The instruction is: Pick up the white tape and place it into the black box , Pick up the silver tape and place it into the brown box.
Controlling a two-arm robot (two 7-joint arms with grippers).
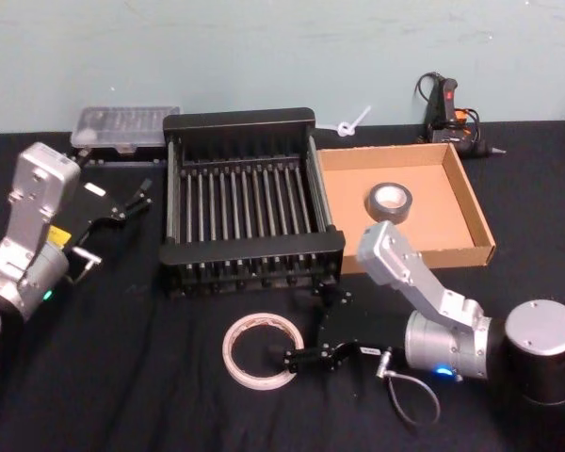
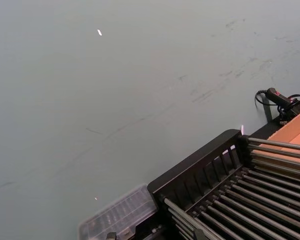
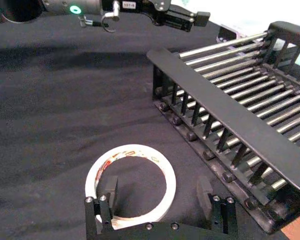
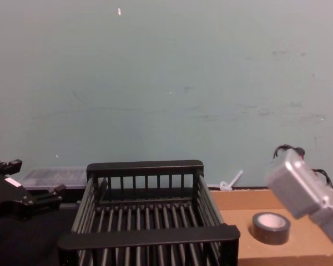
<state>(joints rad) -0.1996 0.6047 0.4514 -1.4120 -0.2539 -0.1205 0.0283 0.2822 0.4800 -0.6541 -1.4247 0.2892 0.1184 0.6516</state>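
Observation:
The white tape (image 1: 262, 351) lies flat on the black cloth in front of the black box (image 1: 245, 121). My right gripper (image 1: 306, 337) is open and low over the ring's right side. In the right wrist view one finger (image 3: 108, 192) is inside the white tape (image 3: 132, 152) and the other finger (image 3: 205, 192) is outside it, toward the black box (image 3: 230, 115). The silver tape (image 1: 389, 199) lies flat inside the brown box (image 1: 476, 202), right of the crate. My left gripper (image 1: 137, 200) is open and held above the table left of the crate.
A clear plastic case (image 1: 124, 127) sits behind the crate's left corner. A black corded tool (image 1: 444, 104) and a white tie (image 1: 351, 122) lie at the back near the wall. Open black cloth stretches left of the white ring.

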